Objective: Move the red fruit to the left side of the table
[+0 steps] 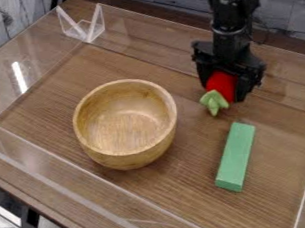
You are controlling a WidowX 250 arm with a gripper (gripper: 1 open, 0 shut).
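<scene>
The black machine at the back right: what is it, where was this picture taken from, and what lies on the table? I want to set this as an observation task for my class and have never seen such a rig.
It is a robot arm, and the part at its lower end is its gripper. The one camera looks down on the table from the front, a little to the left. The gripper points down with its fingers closed on the red fruit, a small toy strawberry whose green cap faces the camera. The fruit lies on the table, gripped but not yet lifted. Also on the brown wood-grain tabletop, which has low clear walls, are a round wooden bowl, empty, and a long green block at the front right.
</scene>
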